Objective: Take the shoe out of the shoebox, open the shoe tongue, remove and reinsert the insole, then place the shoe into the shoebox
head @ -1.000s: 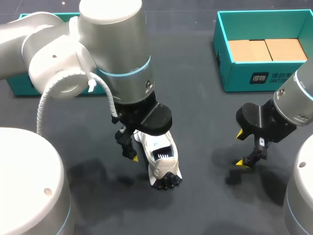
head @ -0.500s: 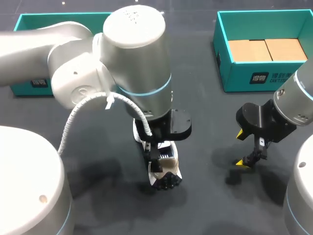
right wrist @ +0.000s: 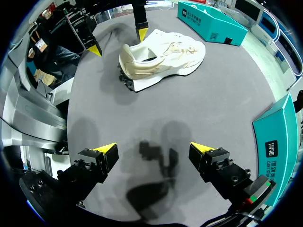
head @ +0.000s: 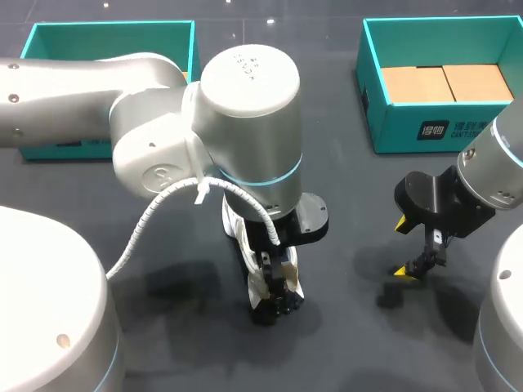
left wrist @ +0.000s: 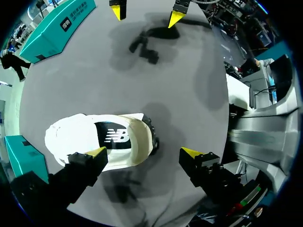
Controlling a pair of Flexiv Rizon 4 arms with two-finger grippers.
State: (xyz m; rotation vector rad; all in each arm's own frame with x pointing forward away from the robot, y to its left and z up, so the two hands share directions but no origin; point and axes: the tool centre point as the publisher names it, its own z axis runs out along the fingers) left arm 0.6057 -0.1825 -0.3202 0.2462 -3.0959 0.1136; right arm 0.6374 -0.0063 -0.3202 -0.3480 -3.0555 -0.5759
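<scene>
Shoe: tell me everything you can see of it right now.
The shoe is a white and cream sneaker with a dark logo panel and a black lugged sole. It appears to stand on its sole on the dark table, its opening facing up; the right gripper is well clear of it. The open left gripper hangs over it, one tip at its side; contact unclear.

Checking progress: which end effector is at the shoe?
The left end effector: open, one yellow tip at the side of the shoe, the other past its heel. The right end effector hangs open over the table, apart from it.
</scene>
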